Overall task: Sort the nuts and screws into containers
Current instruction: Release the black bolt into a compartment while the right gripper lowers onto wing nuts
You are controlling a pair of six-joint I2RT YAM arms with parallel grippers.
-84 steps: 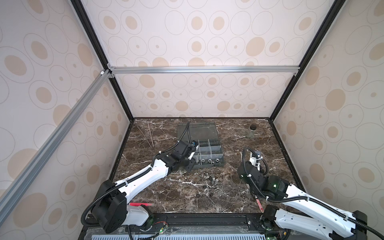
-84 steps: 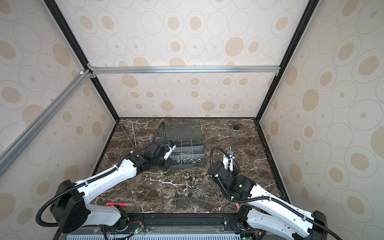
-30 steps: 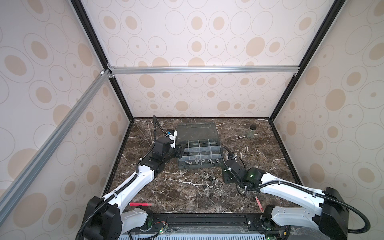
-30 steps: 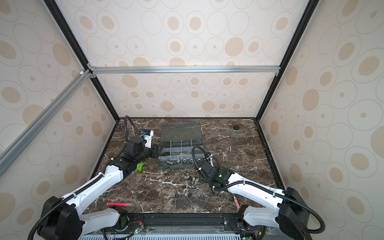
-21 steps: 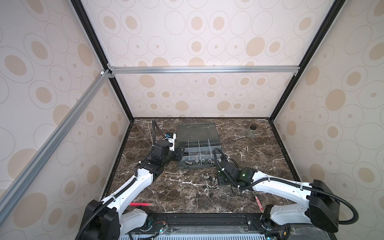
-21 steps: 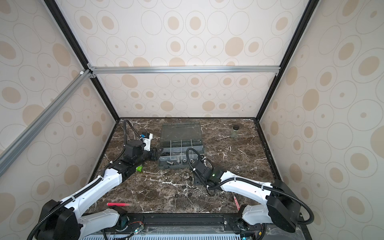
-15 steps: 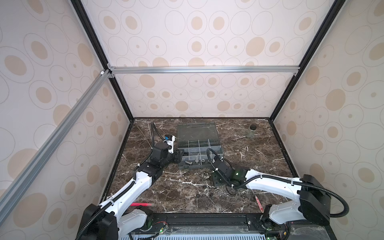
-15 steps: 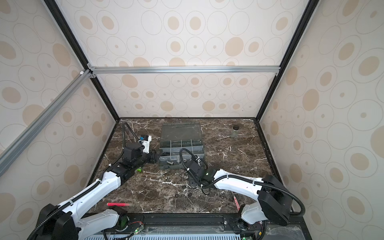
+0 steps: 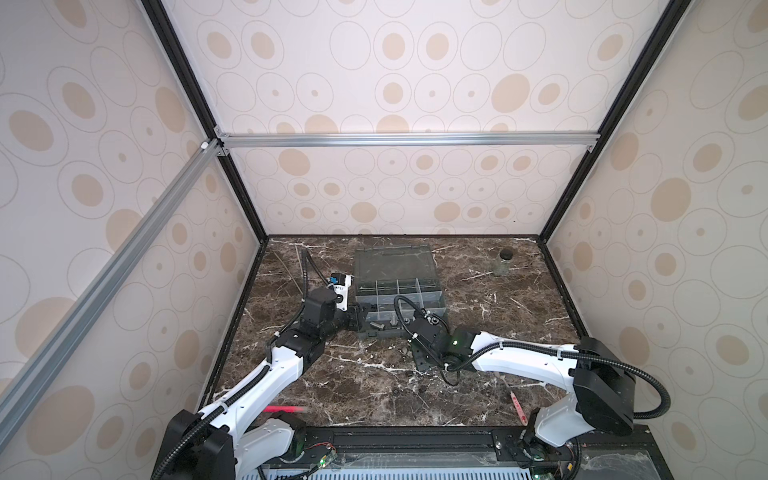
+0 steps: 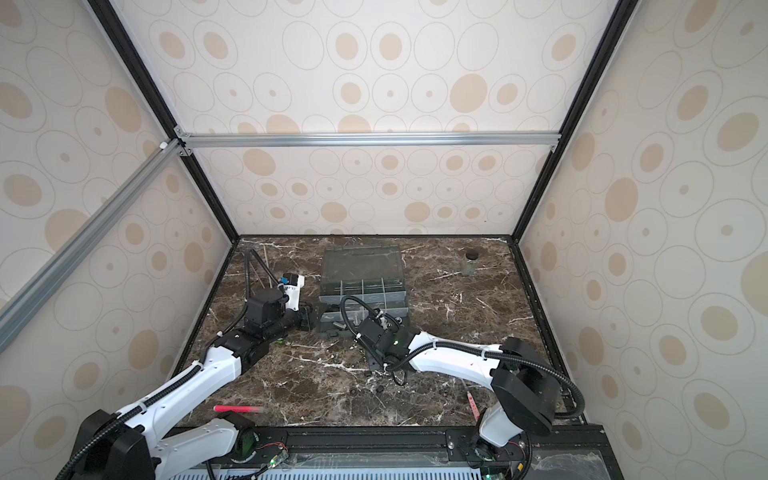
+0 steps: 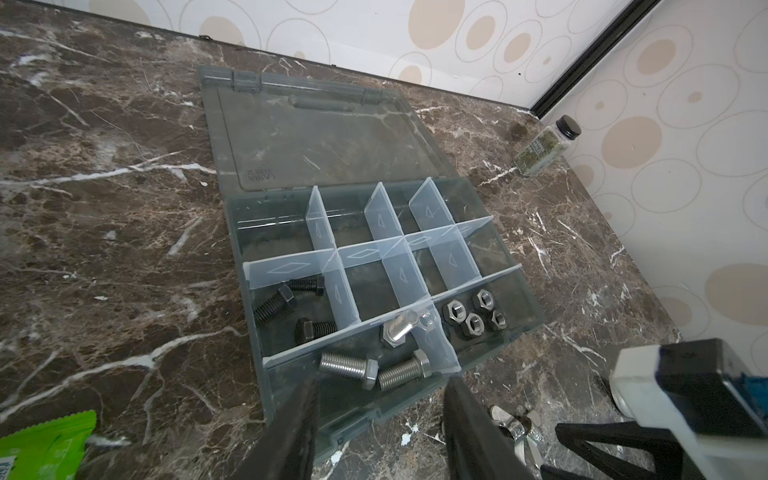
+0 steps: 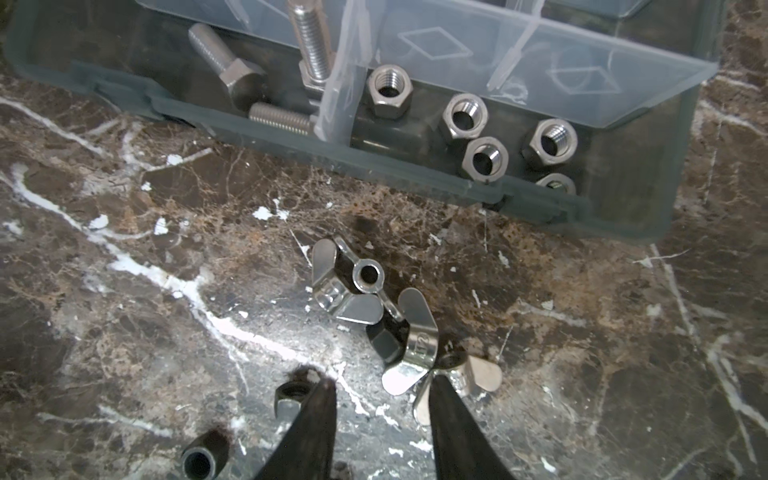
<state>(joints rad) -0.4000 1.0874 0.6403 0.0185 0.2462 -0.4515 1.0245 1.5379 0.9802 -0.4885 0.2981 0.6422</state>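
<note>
Hardware check: organizer box (image 11: 415, 397) sits toward the back middle of the marble table (image 9: 519, 332), with its clear lid (image 11: 324, 137) lying open flat behind it. Three silver screws (image 11: 347, 368) are in the front corner compartment nearest the left arm, one of them propped up against a divider (image 12: 340, 83). Just past that divider in the same front row are the hex nuts (image 12: 463, 118). The black screws (image 11: 274, 305) have the compartment right behind the silver ones. The right gripper (image 12: 380, 382) is down low over the table just in front of the box, jaws only narrowly apart, with one wing of a wing nut (image 12: 419, 345) poking into the gap. One fingertip (image 12: 440, 395) sits on that piece and the other is clear of it, so nothing is clamped (as far as I can see). A second wing nut (image 12: 353, 286) touches the first on the box side. A loose black nut (image 12: 291, 397) lies right against the outside of the other finger. The left gripper (image 11: 381, 380) hangs at the box's front-left corner with jaws fairly wide and nothing held; can't tell if the tips touch the plastic. A little glass jar (image 11: 544, 145) stands near the back right corner, well apart from everything.
</note>
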